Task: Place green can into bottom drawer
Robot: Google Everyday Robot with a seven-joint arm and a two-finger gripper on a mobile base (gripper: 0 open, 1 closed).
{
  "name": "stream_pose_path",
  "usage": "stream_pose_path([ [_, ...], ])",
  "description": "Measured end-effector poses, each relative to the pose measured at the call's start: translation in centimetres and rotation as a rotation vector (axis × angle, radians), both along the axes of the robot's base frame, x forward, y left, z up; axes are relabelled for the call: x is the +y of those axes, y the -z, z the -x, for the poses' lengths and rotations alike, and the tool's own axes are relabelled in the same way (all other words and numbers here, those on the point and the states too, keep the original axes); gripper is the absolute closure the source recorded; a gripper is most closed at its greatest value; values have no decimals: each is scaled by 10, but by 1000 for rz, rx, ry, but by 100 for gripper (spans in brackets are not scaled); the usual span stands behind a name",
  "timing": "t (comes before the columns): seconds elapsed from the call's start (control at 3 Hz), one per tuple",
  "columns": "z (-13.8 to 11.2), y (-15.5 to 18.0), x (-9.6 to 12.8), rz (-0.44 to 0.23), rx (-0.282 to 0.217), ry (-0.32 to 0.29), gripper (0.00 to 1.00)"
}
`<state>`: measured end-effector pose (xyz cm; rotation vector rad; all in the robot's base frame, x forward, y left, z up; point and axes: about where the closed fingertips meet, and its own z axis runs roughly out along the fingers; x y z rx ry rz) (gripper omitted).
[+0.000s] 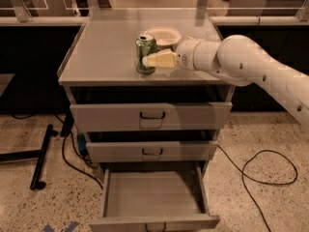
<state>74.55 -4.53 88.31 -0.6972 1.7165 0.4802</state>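
The green can [145,48] is standing upright on the top of the grey cabinet [104,50], just in front of a white bowl [164,35]. The gripper [149,60] is reaching in from the right and partly in front of the can's right side; whether it is clamping the can cannot be told. The bottom drawer [153,222] is standing pulled out, well below the can. The middle drawer [152,151] and top drawer [150,116] are sitting shut.

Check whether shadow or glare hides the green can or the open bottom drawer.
Camera view: dim, warm light; the small green aluminium drink can on the grey cabinet top shows plainly, without glare, the robot's pale hand partly in front of it. Camera view: the wide grey metal bottom drawer is lit inside; deep shadow fills the gaps above the two upper drawers.
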Motion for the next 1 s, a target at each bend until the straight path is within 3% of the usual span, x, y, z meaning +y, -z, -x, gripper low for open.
stream_pose_path([
  [0.67,-5,7,50,-13,30,-87,0],
  [1.0,-8,7,79,-18,47,-151,19],
])
